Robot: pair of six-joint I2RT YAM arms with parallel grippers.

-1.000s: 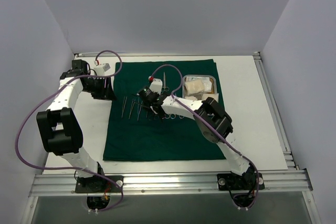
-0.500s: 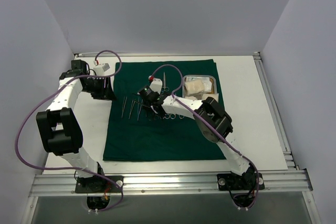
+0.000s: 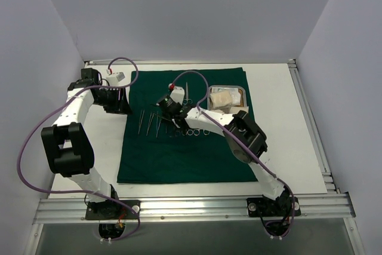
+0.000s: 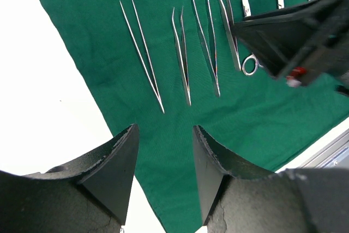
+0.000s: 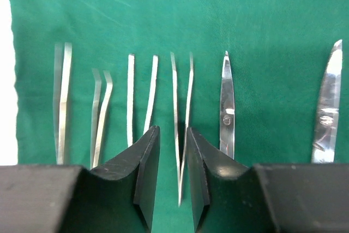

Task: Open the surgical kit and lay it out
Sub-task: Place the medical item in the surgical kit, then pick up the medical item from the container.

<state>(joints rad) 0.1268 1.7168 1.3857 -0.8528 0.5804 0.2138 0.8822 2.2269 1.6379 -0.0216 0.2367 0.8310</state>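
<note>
Drape point(image 3: 179, 159): dark green, flat | forceps point(image 5: 175, 107): slim, silver, between fingers of right gripper point(image 5: 173, 132), narrowly parted | left gripper point(image 4: 164, 129): agape above drape edge

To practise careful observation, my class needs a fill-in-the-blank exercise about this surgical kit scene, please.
The forceps lie on a ___ cloth. The gauze pads sit inside the steel ___. The left claw is ___ and holds nothing.
Missing words: green; tray; open.
</note>
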